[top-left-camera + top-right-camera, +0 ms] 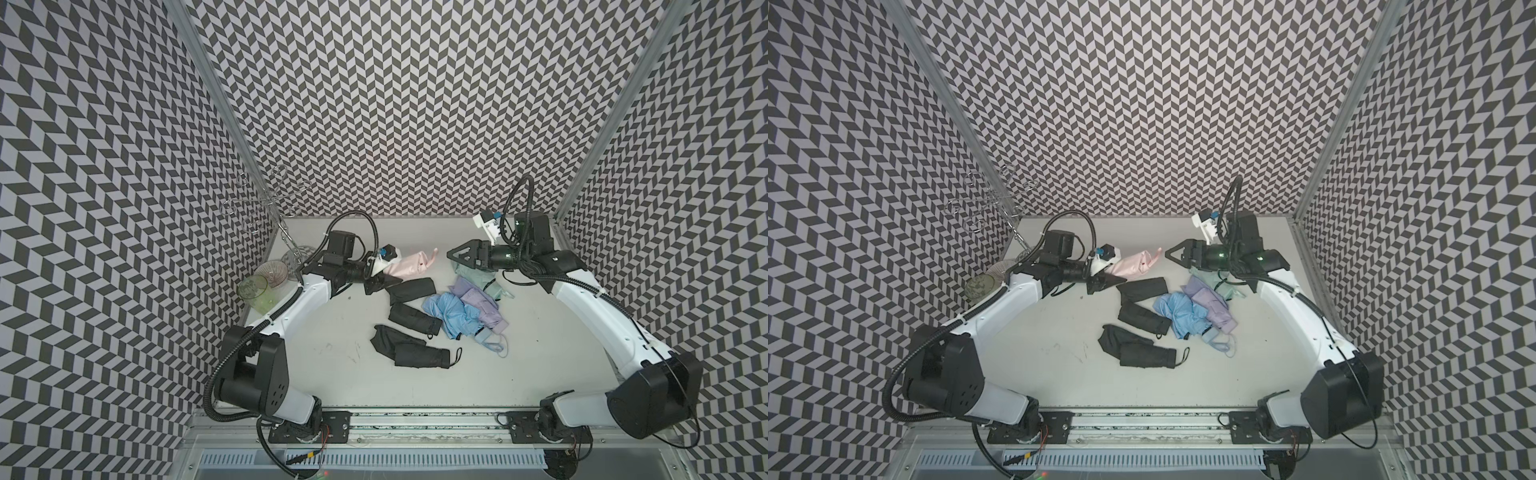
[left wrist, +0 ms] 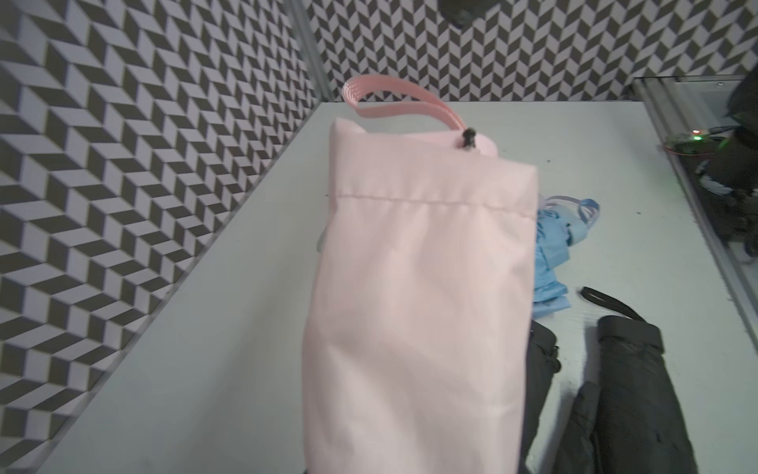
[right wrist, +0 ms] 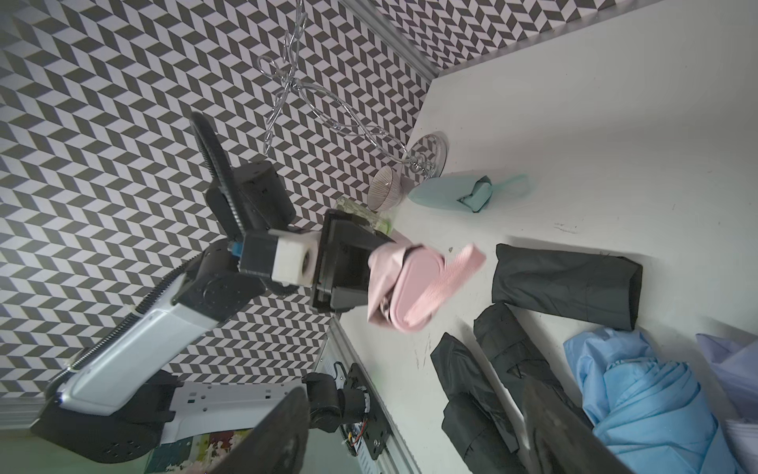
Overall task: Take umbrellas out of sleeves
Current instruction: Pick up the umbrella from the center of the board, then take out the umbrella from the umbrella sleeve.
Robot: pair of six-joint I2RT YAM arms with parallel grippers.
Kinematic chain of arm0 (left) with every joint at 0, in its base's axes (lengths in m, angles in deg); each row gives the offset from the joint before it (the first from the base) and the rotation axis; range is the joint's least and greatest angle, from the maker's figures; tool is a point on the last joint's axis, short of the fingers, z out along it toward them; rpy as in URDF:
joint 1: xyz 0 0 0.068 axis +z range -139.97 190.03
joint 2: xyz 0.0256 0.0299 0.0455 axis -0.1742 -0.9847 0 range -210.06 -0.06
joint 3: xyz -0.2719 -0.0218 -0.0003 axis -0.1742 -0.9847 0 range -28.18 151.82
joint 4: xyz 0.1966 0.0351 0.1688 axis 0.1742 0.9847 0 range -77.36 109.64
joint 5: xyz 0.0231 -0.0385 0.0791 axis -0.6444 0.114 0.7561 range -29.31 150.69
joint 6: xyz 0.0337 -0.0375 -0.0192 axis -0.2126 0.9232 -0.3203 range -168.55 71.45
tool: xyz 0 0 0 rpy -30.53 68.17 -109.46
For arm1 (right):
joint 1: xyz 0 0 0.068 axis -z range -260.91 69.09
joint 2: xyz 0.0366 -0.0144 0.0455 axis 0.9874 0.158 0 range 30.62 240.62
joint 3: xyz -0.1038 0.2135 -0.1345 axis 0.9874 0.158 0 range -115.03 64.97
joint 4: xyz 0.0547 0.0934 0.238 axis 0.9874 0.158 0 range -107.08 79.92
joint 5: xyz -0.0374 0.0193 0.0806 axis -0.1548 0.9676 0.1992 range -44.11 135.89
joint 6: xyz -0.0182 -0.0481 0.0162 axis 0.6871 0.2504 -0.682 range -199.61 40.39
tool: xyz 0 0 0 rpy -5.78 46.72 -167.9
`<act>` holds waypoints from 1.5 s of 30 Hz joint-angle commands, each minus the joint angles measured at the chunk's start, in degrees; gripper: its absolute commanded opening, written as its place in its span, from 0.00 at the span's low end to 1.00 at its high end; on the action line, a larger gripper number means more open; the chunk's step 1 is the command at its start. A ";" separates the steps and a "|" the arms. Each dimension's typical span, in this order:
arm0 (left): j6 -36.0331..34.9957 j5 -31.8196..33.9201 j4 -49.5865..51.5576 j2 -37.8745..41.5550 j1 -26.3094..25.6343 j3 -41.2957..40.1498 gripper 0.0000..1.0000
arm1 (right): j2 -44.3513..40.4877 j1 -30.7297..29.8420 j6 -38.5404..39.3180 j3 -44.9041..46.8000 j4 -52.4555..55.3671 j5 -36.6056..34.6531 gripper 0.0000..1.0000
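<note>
Toward the worktop's (image 1: 332, 374) far edge, left of its middle, the left gripper (image 1: 380, 283) is clamped on the pink umbrella (image 3: 414, 287) in its sleeve (image 2: 410, 287); the right gripper (image 1: 457, 254) hovers nearby, jaws apart, above a mint umbrella (image 1: 471, 275)

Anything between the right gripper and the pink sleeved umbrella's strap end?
Nothing visible: only bare white table lies between the open right gripper and the pink strap of the pink fabric-sleeved umbrella in the left gripper.
</note>
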 commanded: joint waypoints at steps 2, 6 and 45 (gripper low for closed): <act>-5.98 -9.56 -3.32 7.96 -3.32 -3.81 0.00 | -4.00 -1.45 1.24 0.34 6.25 1.63 0.79; -2.81 -13.76 -5.89 12.60 -4.56 -8.76 0.00 | -6.12 -2.79 1.39 -0.48 11.47 1.69 0.75; 12.31 -24.08 -19.10 7.04 -1.77 -10.33 0.00 | -8.61 -10.55 -12.76 4.16 -2.56 12.02 0.47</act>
